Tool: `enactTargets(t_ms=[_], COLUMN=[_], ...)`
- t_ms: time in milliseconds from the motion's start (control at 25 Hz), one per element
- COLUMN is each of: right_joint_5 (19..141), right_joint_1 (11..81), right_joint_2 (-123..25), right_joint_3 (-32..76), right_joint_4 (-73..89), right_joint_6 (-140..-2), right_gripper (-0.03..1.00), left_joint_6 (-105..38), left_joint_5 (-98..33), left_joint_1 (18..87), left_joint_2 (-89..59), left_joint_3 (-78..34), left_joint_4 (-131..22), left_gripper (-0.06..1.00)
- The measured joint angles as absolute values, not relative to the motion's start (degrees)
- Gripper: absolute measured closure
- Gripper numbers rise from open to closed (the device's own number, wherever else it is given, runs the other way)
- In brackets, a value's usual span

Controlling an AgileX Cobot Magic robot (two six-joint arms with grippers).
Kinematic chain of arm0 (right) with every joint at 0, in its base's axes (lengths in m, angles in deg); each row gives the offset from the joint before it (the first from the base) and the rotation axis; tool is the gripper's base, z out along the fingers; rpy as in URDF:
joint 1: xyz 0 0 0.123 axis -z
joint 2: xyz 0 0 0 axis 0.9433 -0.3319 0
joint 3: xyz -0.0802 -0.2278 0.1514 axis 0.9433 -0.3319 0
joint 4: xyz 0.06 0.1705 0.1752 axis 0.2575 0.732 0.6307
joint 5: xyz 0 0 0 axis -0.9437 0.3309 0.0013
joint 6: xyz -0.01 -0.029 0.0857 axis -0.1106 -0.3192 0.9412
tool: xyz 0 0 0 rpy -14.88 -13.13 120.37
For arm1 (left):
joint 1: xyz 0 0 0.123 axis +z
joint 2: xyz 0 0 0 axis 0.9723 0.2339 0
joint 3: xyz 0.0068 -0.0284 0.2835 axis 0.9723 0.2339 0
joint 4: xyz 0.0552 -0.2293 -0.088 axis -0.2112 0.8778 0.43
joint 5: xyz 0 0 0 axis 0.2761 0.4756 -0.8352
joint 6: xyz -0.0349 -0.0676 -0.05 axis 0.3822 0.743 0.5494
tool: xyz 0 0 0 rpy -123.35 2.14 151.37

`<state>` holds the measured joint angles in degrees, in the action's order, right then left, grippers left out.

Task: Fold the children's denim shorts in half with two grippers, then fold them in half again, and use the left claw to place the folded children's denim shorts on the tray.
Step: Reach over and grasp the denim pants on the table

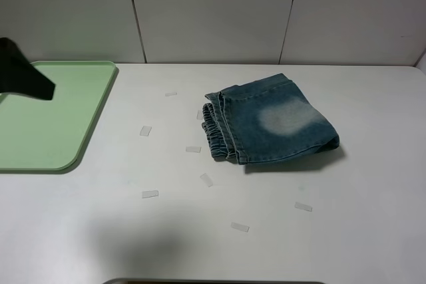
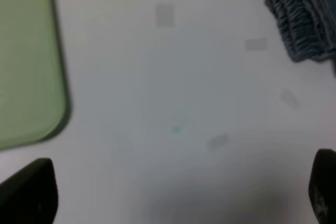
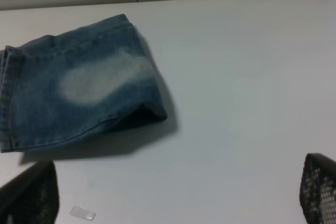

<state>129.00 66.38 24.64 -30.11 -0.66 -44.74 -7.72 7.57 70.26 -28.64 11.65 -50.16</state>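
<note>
- I see the shorts (image 1: 273,121) folded on the table (image 1: 200,244), well apart from the tray (image 1: 40,144).
- Left gripper (image 2: 176,198): jaws spread, above the table.
- Right gripper (image 3: 173,198): spread too, high above the table.

Probably lab: bare white table (image 1: 373,231), tape markers (image 1: 150,194), plain panelled wall (image 1: 213,11).

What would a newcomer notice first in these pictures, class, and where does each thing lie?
The folded children's denim shorts, with a pale faded patch on top, lie just right of middle on the white table. At the far left sits the pale green tray, a black part of the left arm hanging over its far corner.
</note>
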Motion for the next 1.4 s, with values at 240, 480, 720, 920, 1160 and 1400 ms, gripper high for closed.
enactTargets(t_ms=[240,480,720,920,1160,1400], right_joint_5=[129.0,129.0,129.0,129.0,129.0,129.0], right_joint_1=[66.4,66.4,66.4,66.4,66.4,66.4], right_joint_2=[24.6,24.6,24.6,24.6,24.6,24.6], right_joint_3=[-30.1,-30.1,-30.1,-30.1,-30.1,-30.1], right_joint_4=[-0.7,-0.7,-0.7,-0.7,-0.7,-0.7], right_joint_6=[-44.8,-44.8,-44.8,-44.8,-44.8,-44.8], right_gripper=[0.27,0.27,0.27,0.27,0.27,0.27], left_joint_6=[-8.9,-8.9,-8.9,-8.9,-8.9,-7.7], left_joint_5=[-4.1,-14.4,-20.5,-22.4,-23.7,-27.0], left_joint_1=[60.5,50.2,44.1,41.5,41.1,41.1], left_joint_2=[-11.9,2.7,14.6,22.3,28.3,32.5], left_joint_3=[9.2,5.7,0.0,-6.0,-10.5,-12.5], left_joint_4=[-46.9,-42.6,-38.6,-36.3,-33.2,-32.5], left_gripper=[-0.01,-0.01,-0.01,-0.01,-0.01,-0.01])
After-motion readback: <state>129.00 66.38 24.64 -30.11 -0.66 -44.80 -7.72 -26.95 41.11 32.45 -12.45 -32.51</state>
